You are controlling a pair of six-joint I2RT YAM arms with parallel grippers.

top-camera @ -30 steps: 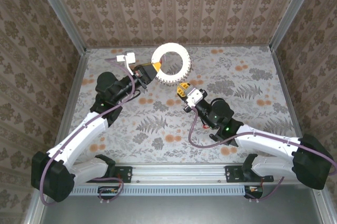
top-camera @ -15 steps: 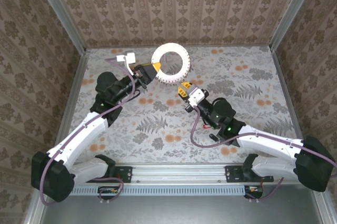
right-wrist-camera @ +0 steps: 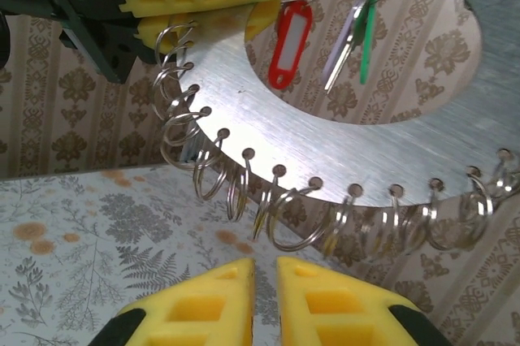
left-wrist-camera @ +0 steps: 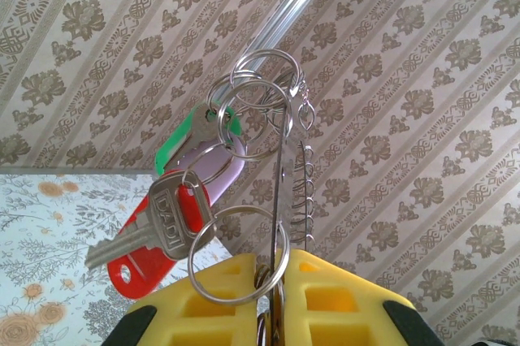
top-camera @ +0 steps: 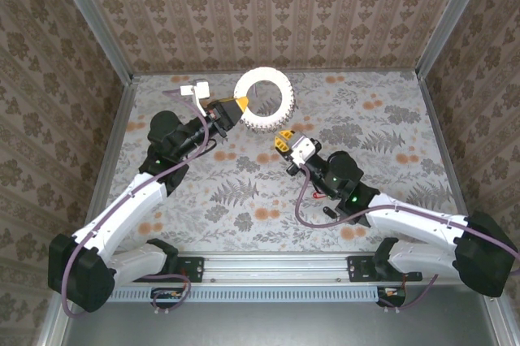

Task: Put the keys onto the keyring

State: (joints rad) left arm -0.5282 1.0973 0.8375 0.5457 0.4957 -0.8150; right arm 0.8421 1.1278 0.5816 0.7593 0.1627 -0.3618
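Silver key (left-wrist-camera: 136, 236) stamped "DADI", red tag (left-wrist-camera: 154, 262) behind it.

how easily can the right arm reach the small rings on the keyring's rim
Likely yes: the right end effector sits just below the small rings, nothing between; the left end effector holds the keyring up.

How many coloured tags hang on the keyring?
3: a red tag, a lilac one and a green one, seen side by side through the keyring's hole; others may be hidden.
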